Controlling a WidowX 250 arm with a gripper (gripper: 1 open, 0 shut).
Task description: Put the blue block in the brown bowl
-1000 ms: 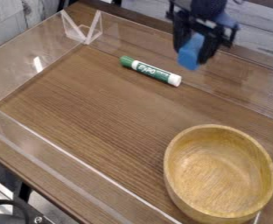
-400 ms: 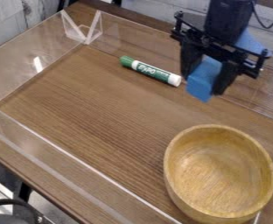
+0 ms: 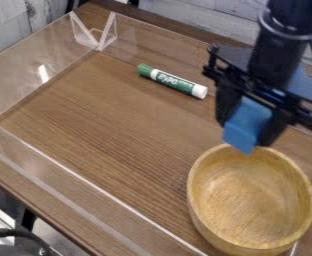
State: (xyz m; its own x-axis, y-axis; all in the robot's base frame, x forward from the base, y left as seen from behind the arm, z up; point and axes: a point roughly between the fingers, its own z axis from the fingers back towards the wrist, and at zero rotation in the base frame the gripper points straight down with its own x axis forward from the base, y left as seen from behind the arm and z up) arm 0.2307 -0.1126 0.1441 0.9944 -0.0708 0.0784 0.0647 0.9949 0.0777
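Note:
My gripper [image 3: 255,128] points straight down at the right of the view and is shut on the blue block [image 3: 248,131], which hangs in the air between the black fingers. The block sits just above the far rim of the brown bowl [image 3: 250,198], a wide light wooden bowl at the lower right of the table. The bowl's inside shows nothing in it.
A green-and-white marker pen [image 3: 172,81] lies on the wooden tabletop to the left of the gripper. Clear plastic walls [image 3: 39,72] fence the table on all sides, with a folded clear piece [image 3: 95,33] at the far left corner.
The gripper has carried the blue block from the far side, past the marker, toward the camera and to the right, ending over the bowl's far rim. It stayed shut throughout.

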